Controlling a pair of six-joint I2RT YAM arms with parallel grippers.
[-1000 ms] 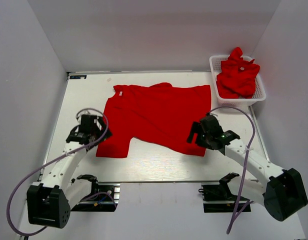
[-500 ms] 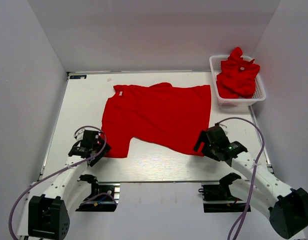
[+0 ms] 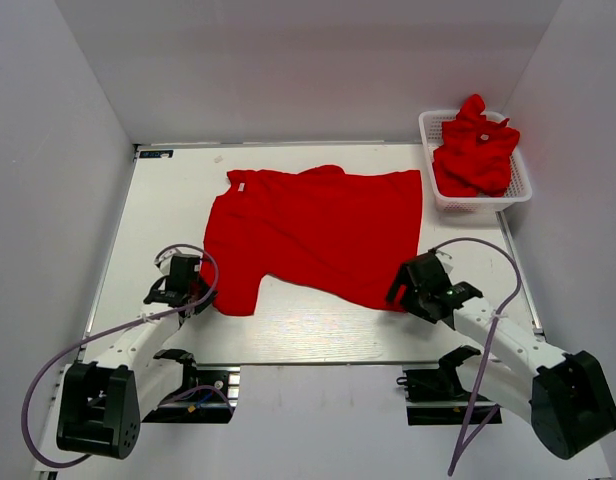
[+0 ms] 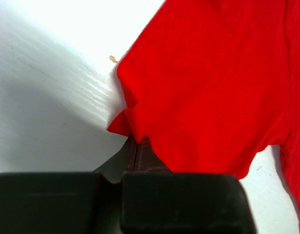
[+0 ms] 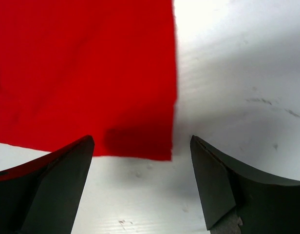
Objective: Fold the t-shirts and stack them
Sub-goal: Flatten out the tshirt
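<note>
Near the table's front edge, both arms reach to the near corners of a red shirt spread flat over the middle of the table. At the cloth's front-left corner the left gripper is pressed together on a small pinch of the edge. The wrist view shows fabric puckered up between its jaws, so that corner looks held. At the front-right corner the right gripper stands wide apart, one jaw on each side of the corner, which lies flat on the table and is not yet gripped. More shirts sit crumpled in the basket at the far right corner, well apart from the spread one.

My reading is that the first fold is being set up: one corner is caught and the other awaits its pinch. Next the right gripper should go down onto its corner and close on it. Both arms would then need to lift together and carry the near edge toward the far edge, matched in height and pace so the cloth does not skew. The left pinch is small and close to the edge, so it could slip once the cloth takes weight. No folded stack shows, so the task seems at an early stage.
</note>
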